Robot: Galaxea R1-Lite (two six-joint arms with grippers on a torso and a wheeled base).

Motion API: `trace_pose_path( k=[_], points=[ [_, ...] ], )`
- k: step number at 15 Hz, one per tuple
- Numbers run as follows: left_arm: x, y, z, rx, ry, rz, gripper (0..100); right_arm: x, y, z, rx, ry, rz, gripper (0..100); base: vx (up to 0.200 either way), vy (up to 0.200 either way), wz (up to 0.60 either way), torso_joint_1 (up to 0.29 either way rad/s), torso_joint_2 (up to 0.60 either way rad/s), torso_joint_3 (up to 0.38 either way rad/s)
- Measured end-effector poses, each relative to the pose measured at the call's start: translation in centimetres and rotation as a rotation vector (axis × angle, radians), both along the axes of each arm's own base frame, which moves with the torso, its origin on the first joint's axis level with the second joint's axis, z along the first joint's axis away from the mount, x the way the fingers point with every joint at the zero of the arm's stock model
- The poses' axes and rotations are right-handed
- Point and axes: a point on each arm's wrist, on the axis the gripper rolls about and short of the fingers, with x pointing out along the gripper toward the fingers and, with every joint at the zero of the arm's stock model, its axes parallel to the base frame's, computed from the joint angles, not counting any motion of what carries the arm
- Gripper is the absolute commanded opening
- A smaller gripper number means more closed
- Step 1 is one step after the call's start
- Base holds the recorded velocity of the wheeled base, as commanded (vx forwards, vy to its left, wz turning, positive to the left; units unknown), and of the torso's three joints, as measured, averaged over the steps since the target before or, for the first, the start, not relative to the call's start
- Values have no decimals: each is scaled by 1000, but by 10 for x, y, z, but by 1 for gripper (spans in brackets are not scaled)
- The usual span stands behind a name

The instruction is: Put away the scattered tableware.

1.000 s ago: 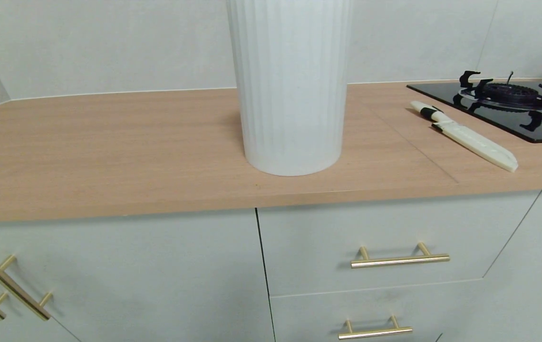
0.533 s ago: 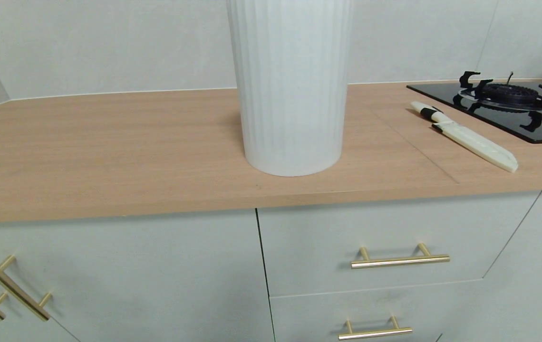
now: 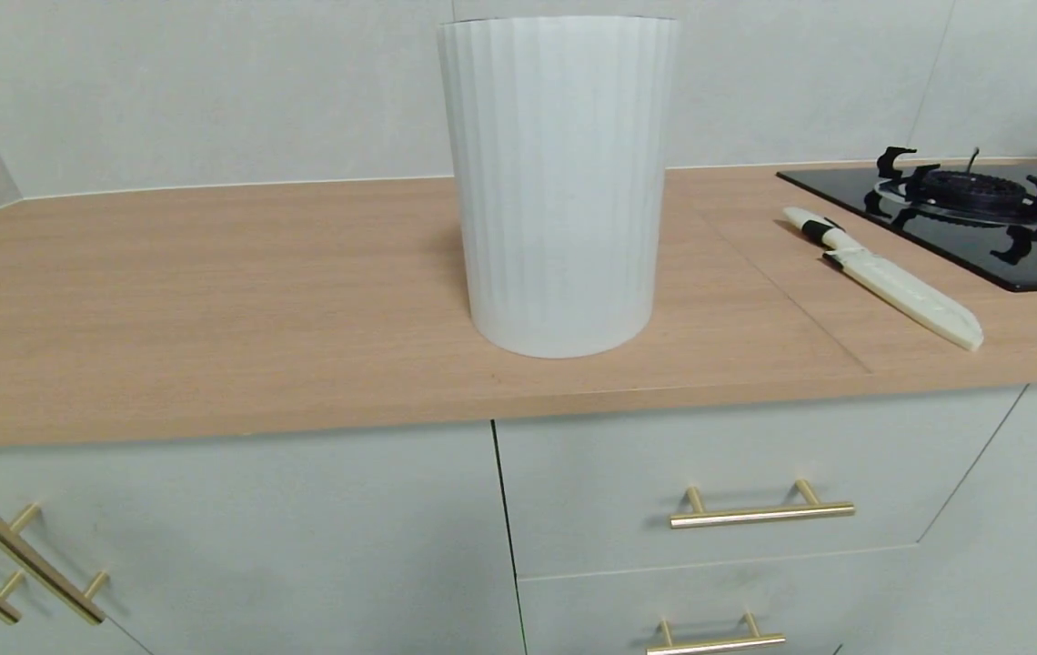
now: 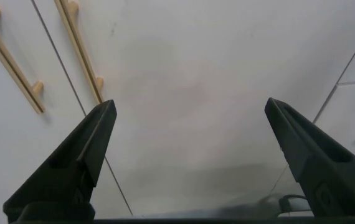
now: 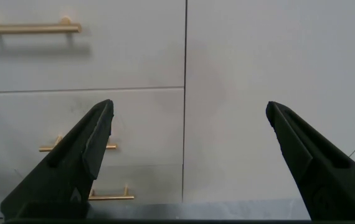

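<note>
The knife [image 3: 882, 277] lies flat near the right end of the bench [image 3: 209, 291], just beside the stove [image 3: 982, 209], with its handle toward the back edge and its tip toward the front edge. The tall ribbed tub [image 3: 559, 182] stands upright mid-bench, near the front edge and well apart from the knife.

My left hand [image 4: 189, 106] is spread wide and holds nothing, facing the cupboard doors [image 4: 165, 74] below the bench. My right hand [image 5: 189, 106] is just as wide and empty, facing the drawers [image 5: 84, 124].

The knife looks light, stiff and smooth, and probably slippery. I would pinch it across the black-banded handle, away from the blade. Lying so flat, it leaves my fingers little to get under.
</note>
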Motion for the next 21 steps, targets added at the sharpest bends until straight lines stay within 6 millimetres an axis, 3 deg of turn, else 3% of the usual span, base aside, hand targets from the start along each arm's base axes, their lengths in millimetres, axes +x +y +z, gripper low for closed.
trace_pose_path(
  k=[21],
  points=[
    [0,0,0,0,0,0,100,0,0,0,0,0,1,100,0,0,0,188,-495,-296]
  ],
)
